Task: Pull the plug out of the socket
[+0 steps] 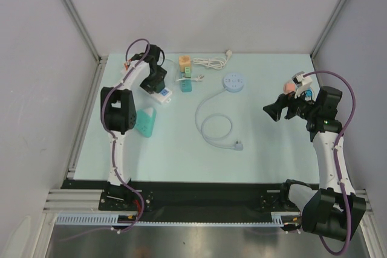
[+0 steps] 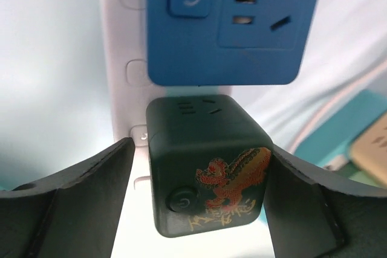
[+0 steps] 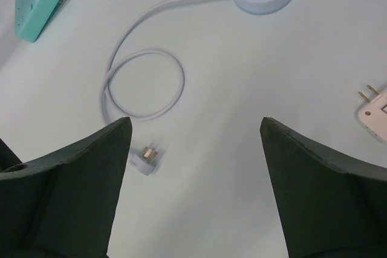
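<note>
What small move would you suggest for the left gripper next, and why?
Probably close the left gripper fully onto the black cube adapter: its fingers flank the cube, which sits plugged into the white power strip, but a gap shows on one side, so pulling now might slip.

A blue adapter (image 2: 224,25) crowds the black cube plug (image 2: 208,176) at 12 o'clock on the white strip (image 2: 121,40). The plug's 9 and 3 o'clock faces are free, and the left gripper (image 2: 201,149) straddles them. Under the right gripper (image 3: 196,131) the table (image 3: 242,89) holds, among other things, a coiled cable (image 3: 107,92) at 10 o'clock and a white plug (image 3: 375,110) at 3 o'clock.
</note>
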`<state>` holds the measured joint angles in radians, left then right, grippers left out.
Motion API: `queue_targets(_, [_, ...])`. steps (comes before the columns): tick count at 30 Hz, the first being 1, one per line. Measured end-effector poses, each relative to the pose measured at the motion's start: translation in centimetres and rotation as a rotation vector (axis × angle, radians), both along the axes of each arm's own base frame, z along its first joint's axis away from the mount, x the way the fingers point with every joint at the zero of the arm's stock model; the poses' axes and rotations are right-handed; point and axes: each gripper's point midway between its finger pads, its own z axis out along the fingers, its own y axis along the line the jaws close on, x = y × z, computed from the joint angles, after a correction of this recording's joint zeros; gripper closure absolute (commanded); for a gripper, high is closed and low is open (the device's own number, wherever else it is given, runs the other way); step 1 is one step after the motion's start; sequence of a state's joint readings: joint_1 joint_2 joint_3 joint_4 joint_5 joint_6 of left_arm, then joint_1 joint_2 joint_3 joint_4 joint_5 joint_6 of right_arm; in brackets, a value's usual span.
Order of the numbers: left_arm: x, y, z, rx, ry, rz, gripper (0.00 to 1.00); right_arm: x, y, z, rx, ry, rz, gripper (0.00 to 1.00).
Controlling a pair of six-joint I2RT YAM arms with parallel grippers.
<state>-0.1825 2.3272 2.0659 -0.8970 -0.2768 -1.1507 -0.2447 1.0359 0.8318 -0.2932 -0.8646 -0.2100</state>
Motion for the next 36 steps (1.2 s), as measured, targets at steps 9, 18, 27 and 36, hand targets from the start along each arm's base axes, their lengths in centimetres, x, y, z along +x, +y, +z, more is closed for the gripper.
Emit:
queue_targets(9, [-1.7,1.6,-0.5,0.122,0.047,-0.174,0.19,0.0,0.0,0.0,0.0,0.0,0.0,0.07])
queue_targets(18, [-1.8,2.1,-0.5,0.188,0.044,-0.334,0.56,0.0,0.0,0.0,0.0,0.0,0.0,0.07])
queue_targets(27, [-3.0,1.7,-0.3,0.15,-0.021,-0.479,1.0,0.0,0.0,0.0,0.001,0.0,0.001,0.07])
queue_targets(36, [-6.0,-2.4,1.4,-0.045,-0.2,-0.627,1.0,-0.2,0.4,0.0,0.011,0.001,0.023,0.08])
